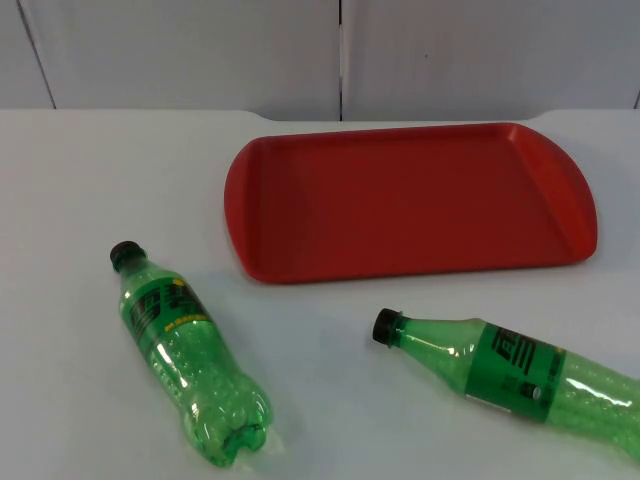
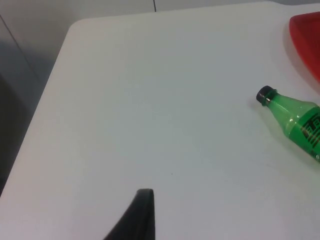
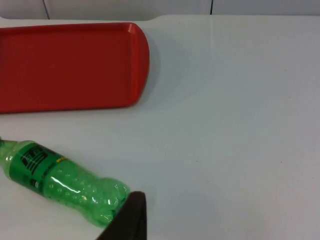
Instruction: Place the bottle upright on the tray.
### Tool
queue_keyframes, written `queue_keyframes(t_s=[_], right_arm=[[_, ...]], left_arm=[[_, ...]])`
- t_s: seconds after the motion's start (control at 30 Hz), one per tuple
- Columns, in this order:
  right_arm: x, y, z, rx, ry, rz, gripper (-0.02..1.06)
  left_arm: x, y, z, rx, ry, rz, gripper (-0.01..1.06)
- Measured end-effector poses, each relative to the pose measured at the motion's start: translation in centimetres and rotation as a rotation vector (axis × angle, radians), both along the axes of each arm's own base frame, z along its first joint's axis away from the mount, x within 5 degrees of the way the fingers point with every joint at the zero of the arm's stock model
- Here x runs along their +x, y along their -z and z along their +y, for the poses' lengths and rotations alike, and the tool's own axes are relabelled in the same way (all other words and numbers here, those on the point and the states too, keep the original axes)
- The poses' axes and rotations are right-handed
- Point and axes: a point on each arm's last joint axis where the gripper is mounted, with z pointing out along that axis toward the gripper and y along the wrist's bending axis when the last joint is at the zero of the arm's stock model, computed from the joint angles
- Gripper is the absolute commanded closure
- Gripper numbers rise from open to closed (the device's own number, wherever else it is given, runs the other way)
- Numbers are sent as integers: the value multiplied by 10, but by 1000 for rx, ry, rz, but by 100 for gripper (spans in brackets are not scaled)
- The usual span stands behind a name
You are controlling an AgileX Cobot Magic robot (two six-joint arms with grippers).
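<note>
your left gripper point(image 2: 142, 210) hovers above bare table, back from the tray and well short of the bottle's cap; one black fingertip is all you get, so i cannot tell whether that claw is released or clenched. your right gripper point(image 3: 131, 212) hangs just beside the base of the right bottle point(image 3: 60, 182), and its state is equally unreadable.

both green bottles lie on their sides on the table point(image 1: 330, 400), on the near side of the red tray point(image 1: 410, 200), touching neither it nor each other. the left bottle point(image 1: 185, 350) points its cap toward the back left of the table; the right bottle's cap points the same general way.

pick one arm and let the other wait. take the bottle across its labelled middle, lift it off the table before tipping it base-down, then lower onto the flat floor of the tray, away from the sloped rim, and let go only once it stands steady.
</note>
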Motion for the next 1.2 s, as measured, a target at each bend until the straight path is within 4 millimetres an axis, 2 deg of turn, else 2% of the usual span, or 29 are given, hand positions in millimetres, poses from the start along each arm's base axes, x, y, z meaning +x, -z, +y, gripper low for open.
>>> queue_keyframes(t_s=[0.53,0.67,0.83,0.97,1.2], right_arm=[[0,0,0,0,0,0,-1],[0,0,0,0,0,0,-1],[0,0,0,0,0,0,-1],[0,0,0,0,0,0,-1],[0,0,0,0,0,0,-1]], left_arm=[[0,-1,-4,-40,27,-8,0],[-3,-12,-5,-43,31,-35,0],[4,-32,-4,-44,30,-25,0],[15,-49,-3,-48,30,0,0],[31,-66,-5,-80,47,37,0]])
